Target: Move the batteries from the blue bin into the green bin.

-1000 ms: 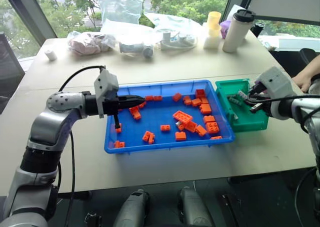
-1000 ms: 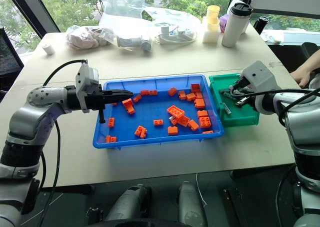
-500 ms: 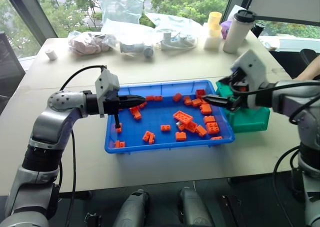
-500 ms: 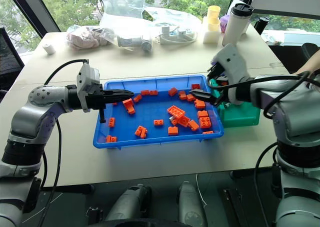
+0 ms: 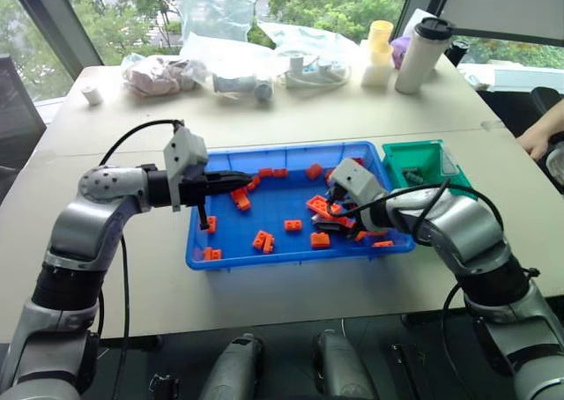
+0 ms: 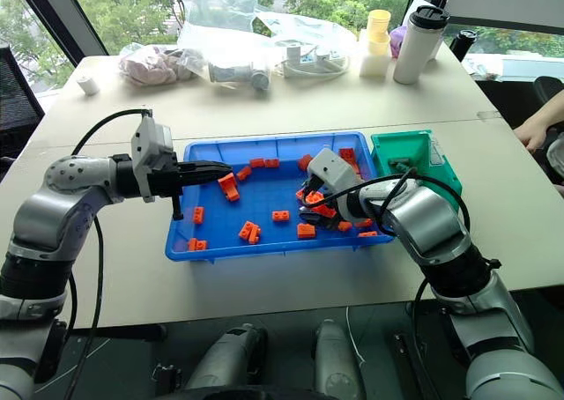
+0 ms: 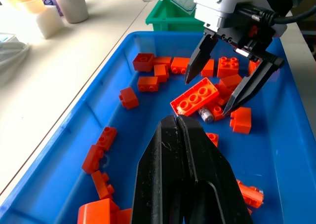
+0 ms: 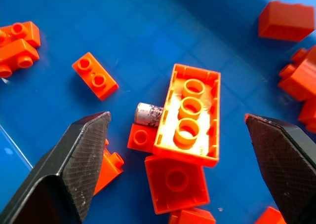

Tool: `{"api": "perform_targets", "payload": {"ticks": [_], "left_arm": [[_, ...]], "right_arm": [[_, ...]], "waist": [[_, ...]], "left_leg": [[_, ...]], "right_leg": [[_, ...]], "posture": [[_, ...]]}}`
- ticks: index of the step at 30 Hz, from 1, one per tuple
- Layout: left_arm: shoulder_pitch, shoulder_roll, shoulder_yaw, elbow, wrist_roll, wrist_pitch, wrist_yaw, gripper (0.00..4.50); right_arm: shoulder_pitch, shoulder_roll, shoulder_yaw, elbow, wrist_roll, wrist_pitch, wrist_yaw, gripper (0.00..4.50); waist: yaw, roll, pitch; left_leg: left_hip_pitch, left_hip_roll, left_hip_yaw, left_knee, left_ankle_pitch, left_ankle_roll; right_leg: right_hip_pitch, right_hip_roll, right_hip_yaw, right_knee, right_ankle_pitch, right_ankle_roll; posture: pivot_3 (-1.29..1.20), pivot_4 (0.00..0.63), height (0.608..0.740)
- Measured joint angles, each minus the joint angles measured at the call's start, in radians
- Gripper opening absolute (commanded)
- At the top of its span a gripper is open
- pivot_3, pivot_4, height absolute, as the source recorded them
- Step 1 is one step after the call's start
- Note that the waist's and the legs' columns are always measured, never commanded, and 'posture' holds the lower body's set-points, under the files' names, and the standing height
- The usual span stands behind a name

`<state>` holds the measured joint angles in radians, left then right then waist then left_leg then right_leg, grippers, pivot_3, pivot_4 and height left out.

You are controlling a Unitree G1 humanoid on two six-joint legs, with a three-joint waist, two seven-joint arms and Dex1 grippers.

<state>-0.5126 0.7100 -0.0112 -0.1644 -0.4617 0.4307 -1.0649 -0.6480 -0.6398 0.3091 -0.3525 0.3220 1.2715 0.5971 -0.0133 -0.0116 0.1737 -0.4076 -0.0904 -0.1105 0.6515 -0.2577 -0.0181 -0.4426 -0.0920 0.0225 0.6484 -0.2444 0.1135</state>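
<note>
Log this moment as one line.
right gripper: open over blue bin | battery: half under orange brick | left gripper: shut, empty | green bin: unattended

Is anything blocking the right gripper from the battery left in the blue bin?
Yes. A long orange brick lies over the battery, leaving one end showing. The open right gripper hovers above them.

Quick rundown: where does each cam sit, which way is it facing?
Head stereo pair: on the head, looking forward and down at the blue bin and green bin; both arms show.
Left wrist: along the shut left gripper, facing the open right gripper.
Right wrist: down between the right gripper's fingers.
Both wrist views show a battery half under a long orange brick.
</note>
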Motion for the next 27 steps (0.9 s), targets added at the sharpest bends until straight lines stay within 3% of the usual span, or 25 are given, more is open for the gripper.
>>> {"api": "perform_targets", "payload": {"ticks": [6,9,13,22,27], "left_arm": [[0.004,0.009,0.008,-0.007,-0.001,0.002,0.005,0.00],[0.005,0.009,0.008,-0.007,-0.001,0.002,0.005,0.00],[0.005,0.009,0.008,-0.007,-0.001,0.002,0.005,0.00],[0.005,0.009,0.008,-0.007,-0.003,0.002,0.005,0.00],[0.002,0.007,0.008,-0.004,-0.002,0.000,0.006,0.00]], "right_arm": [[0.000,0.000,-0.001,0.017,-0.003,-0.014,0.000,4.47],[0.000,0.000,-0.002,0.025,-0.003,-0.018,0.000,3.22],[0.000,0.000,-0.005,0.026,-0.002,-0.023,0.000,1.17],[-0.135,0.101,-0.113,-0.016,0.066,0.055,-0.012,1.17],[-0.159,0.203,-0.033,0.034,0.067,0.013,-0.021,1.17]], "waist": [[0.000,0.000,0.000],[0.000,0.000,0.000],[0.000,0.000,0.000],[-0.003,0.000,0.000],[-0.002,0.000,0.000]], "left_leg": [[0.000,0.000,0.000,0.000,0.000,0.000],[0.000,0.000,0.000,0.000,0.000,0.001],[0.000,0.000,0.000,0.000,0.000,0.001],[0.000,0.001,0.000,-0.001,0.000,0.001],[0.000,0.000,0.000,0.000,0.000,0.000]], "right_leg": [[0.000,0.000,0.000,0.000,0.000,0.000],[0.000,0.000,0.000,0.000,0.000,0.000],[0.000,0.000,0.000,0.000,0.000,0.000],[0.000,0.001,0.000,0.000,0.000,0.000],[0.000,0.001,0.000,0.000,0.000,0.000]], "posture": [[0.00,0.150,0.740],[0.00,0.150,0.740],[0.00,0.150,0.740],[0.00,0.150,0.740],[0.00,0.150,0.740]]}}
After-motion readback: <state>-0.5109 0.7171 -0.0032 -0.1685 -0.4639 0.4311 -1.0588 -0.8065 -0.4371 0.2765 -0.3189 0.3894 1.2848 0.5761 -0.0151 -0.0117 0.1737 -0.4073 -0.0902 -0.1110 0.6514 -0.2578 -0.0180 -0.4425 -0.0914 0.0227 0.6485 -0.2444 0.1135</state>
